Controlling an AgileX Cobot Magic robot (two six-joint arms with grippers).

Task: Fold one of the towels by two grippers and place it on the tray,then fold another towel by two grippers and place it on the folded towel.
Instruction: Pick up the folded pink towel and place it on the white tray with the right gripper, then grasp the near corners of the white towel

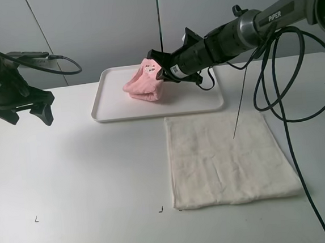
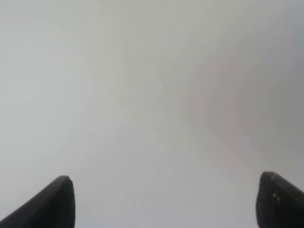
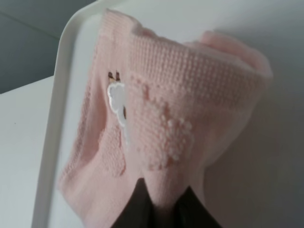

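White tabletop (image 1: 88, 179) spreads under me, with the cream-white towel (image 1: 228, 158) lying flat on its near right side. Behind it sits the white tray (image 1: 110, 106), carrying the bunched pink towel (image 1: 142, 88). My right gripper (image 1: 159, 70) pinches that towel's raised edge. My left gripper (image 1: 31, 115) hangs spread wide and empty, well left of the tray.

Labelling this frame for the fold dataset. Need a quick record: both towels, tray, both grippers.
pink towel: bunched, lower part on the tray, upper edge pinched
tray: white, at the far side of the table
cream towel: spread flat on the table, near side of the tray, untouched
right gripper: shut on pink towel, over the tray
left gripper: open, empty, far left
stage: pink towel not released; cream towel not yet folded
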